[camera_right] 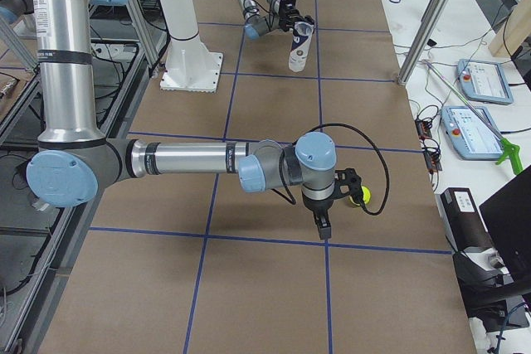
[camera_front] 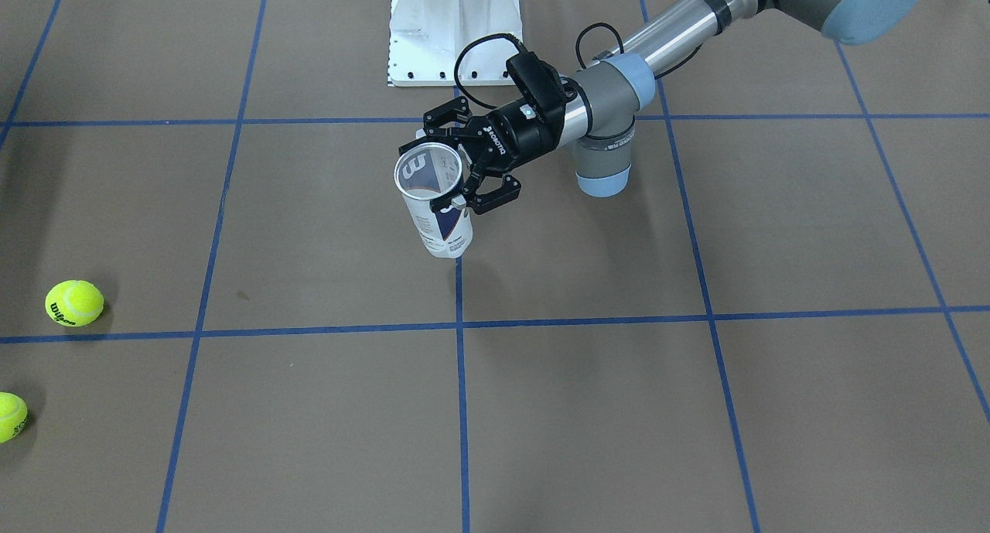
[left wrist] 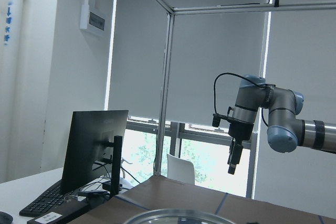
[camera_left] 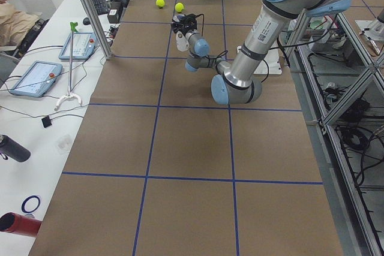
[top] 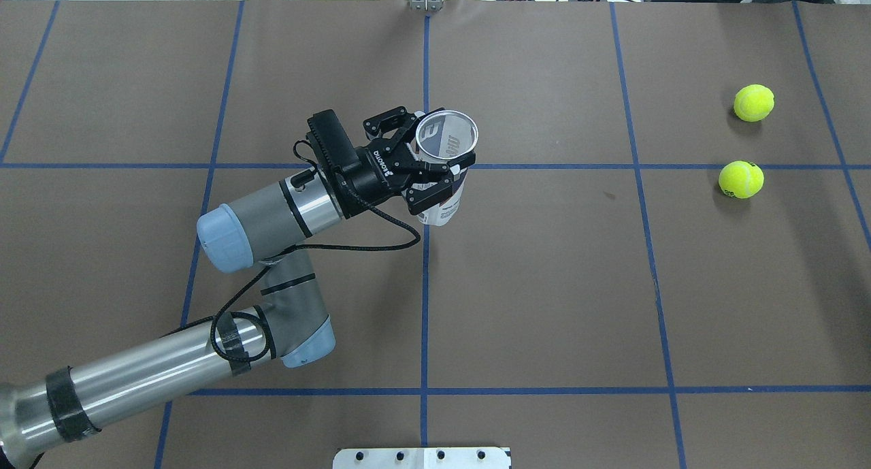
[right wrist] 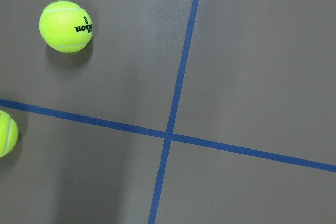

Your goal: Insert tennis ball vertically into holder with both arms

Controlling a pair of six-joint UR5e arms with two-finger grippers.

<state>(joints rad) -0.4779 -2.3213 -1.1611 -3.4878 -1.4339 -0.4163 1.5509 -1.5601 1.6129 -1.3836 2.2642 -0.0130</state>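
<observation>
Holder point(camera_front: 438, 216): upright, mouth up, clamped in left tool point(camera_front: 451, 175) mid-surface point(camera_front: 619, 401). Ball point(camera_front: 74, 302), second ball point(camera_front: 9, 417): loose, well apart from holder. Right tool point(camera_right: 322, 223): near them, opening cannot be told. Pickup, insertion outstanding.

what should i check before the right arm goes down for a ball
1. Left gripper shut on the holder: ok.
2. Holder mouth facing up, unblocked: ok.
3. Holder empty: ok.
4. Tennis balls free to grasp: ok, two lie apart in the open.
5. Right gripper centred over a ball: not ok, both sit at the edge of the right wrist view.
6. Right gripper open: cannot tell.
</observation>
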